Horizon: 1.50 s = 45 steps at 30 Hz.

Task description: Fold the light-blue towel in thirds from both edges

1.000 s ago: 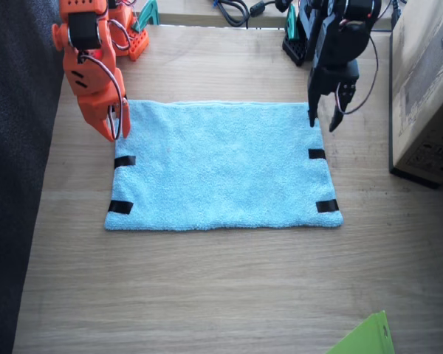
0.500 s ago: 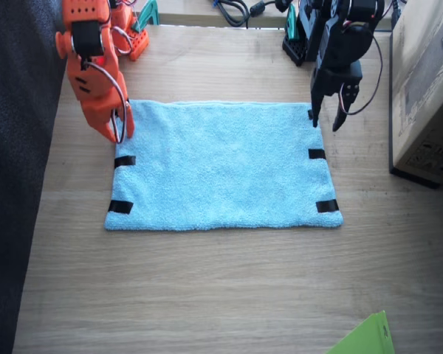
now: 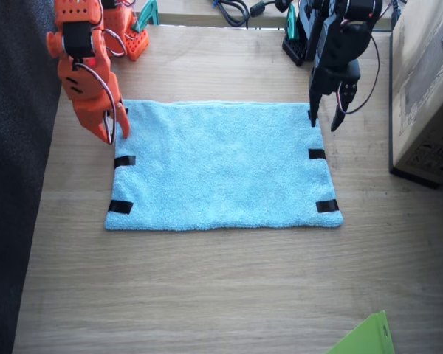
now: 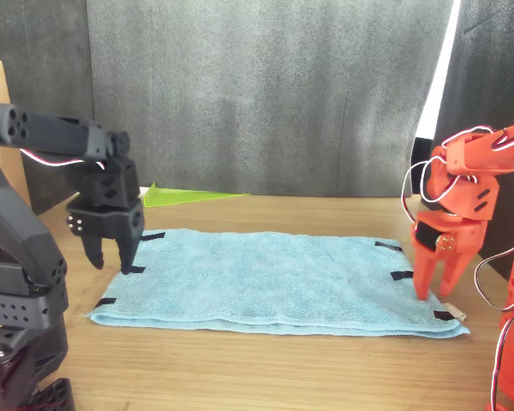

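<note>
The light-blue towel (image 3: 221, 166) (image 4: 265, 278) lies flat and unfolded in the middle of the wooden table. Two black tape strips show on each short edge (image 3: 122, 184) (image 3: 323, 181); the far-corner strips sit under the grippers. A small white tag (image 4: 457, 315) sticks out at one corner. My orange right gripper (image 3: 112, 134) (image 4: 437, 289) hovers open, pointing down over the towel's far corner on its side. The black left gripper (image 3: 323, 122) (image 4: 111, 259) hangs open above the opposite far corner. Neither holds cloth.
A cardboard box (image 3: 427, 88) stands close beside the left arm. A bright green sheet corner (image 3: 365, 339) (image 4: 188, 197) lies at the near table edge. Dark fabric (image 3: 15, 184) borders the table beyond the right arm. Cables and arm bases crowd the far edge.
The right arm has shifted slightly outward, away from the towel's middle, its gripper staying over the far corner. The left gripper has barely moved. The towel is unchanged.
</note>
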Each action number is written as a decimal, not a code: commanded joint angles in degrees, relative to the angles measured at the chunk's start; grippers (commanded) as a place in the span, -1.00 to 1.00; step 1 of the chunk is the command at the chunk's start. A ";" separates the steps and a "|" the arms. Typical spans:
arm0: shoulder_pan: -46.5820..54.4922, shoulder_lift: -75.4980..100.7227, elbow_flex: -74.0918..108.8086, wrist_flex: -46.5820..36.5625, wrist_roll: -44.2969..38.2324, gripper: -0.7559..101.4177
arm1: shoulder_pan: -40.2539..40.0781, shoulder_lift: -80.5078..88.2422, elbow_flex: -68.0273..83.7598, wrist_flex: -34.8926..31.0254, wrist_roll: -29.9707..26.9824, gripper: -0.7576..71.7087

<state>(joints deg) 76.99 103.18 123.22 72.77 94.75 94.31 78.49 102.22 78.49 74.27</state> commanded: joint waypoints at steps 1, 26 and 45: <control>0.35 2.20 0.44 1.14 0.44 -0.51 | 0.35 0.18 0.53 -0.97 0.70 -0.45; 2.46 -7.56 -4.57 4.66 2.29 -0.52 | 4.22 -1.85 0.62 -1.23 2.37 -0.47; 1.23 -16.87 -12.57 7.47 3.25 -0.54 | 4.66 -2.20 0.70 -1.32 2.29 -0.48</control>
<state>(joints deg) 78.31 86.31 112.85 78.75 96.86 96.68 76.38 102.04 77.70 75.67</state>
